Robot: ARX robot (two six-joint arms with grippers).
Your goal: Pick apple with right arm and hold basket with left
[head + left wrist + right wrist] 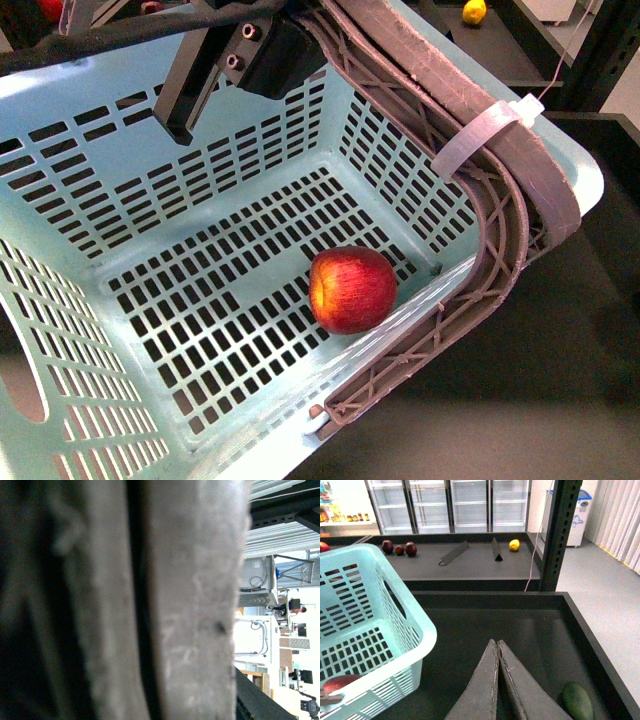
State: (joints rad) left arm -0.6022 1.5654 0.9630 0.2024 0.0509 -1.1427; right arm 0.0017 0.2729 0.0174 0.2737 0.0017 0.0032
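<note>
The round red apple with a yellow-orange patch (352, 290) lies on the slotted floor of the big pale mint plastic basket (100, 90), close to the wall by the brown lattice handle (500, 230) with its white zip tie (480, 135). The shiny black left gripper (190, 110) is up at the far rim; I cannot tell if it is pinching.

The left wrist view shows mostly something blurry and grey-brown, very close.

In the right wrist view the right gripper (497, 647) is pressed together with nothing in it, over a dark tray (470, 615) beside the basket (415, 625). The apple (337, 684) peeks red through the wall.

I think the apple part is done. Next, the left arm just needs a steady hold.
</note>
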